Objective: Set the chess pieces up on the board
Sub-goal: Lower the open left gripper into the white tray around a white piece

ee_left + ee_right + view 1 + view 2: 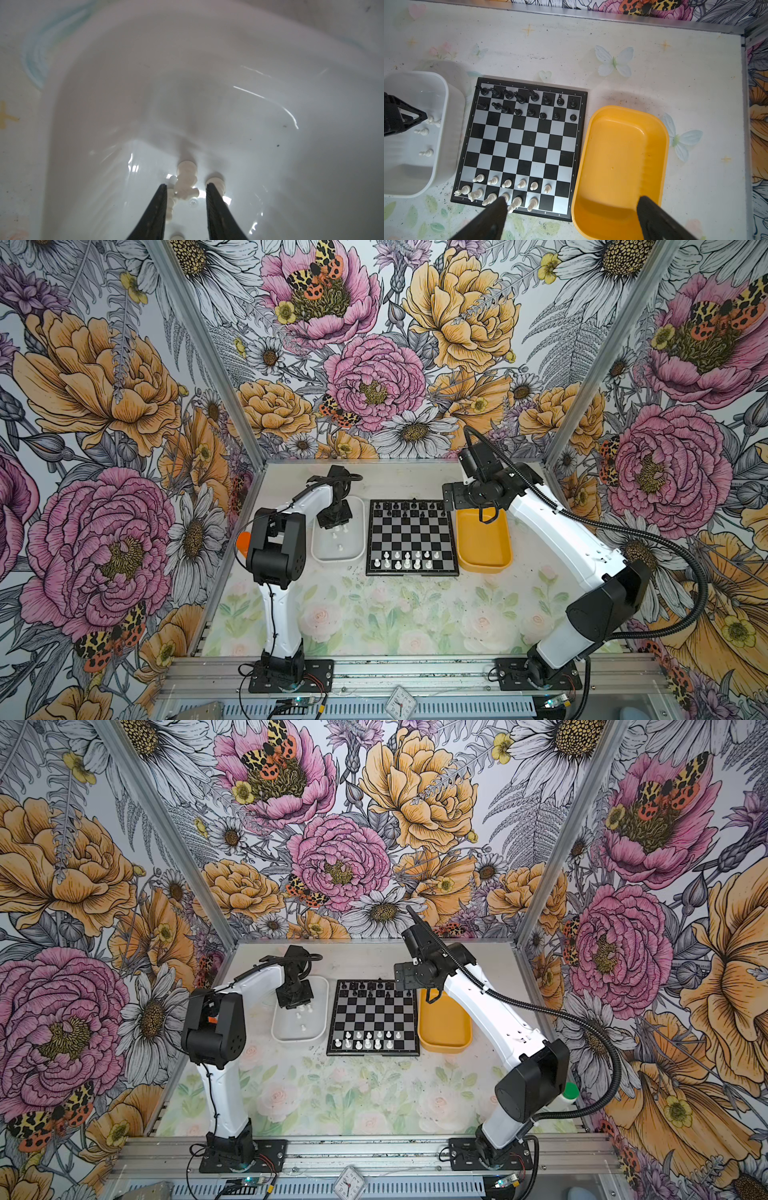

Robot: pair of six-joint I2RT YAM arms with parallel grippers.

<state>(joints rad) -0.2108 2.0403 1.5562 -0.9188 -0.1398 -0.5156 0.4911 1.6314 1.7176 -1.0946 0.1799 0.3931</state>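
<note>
The board (411,533) (374,1013) (521,145) lies between two trays. Black chess pieces (409,508) (529,104) fill its two far rows, and several white ones (401,561) (508,187) stand on its two near rows. More white pieces (340,547) (426,152) lie in the white tray (338,559) (187,83). My left gripper (334,524) (186,186) is down in that tray, open, its narrow gap straddling a lying white piece (186,180) without touching it. My right gripper (449,502) (573,199) hangs wide open and empty, high over the board's far right corner.
A yellow tray (482,547) (444,1027) (623,155) sits right of the board with nothing in it. A small clock (401,701) lies on the front rail. An orange object (243,543) shows behind the left arm, and a green-capped bottle (571,1092) behind the right arm.
</note>
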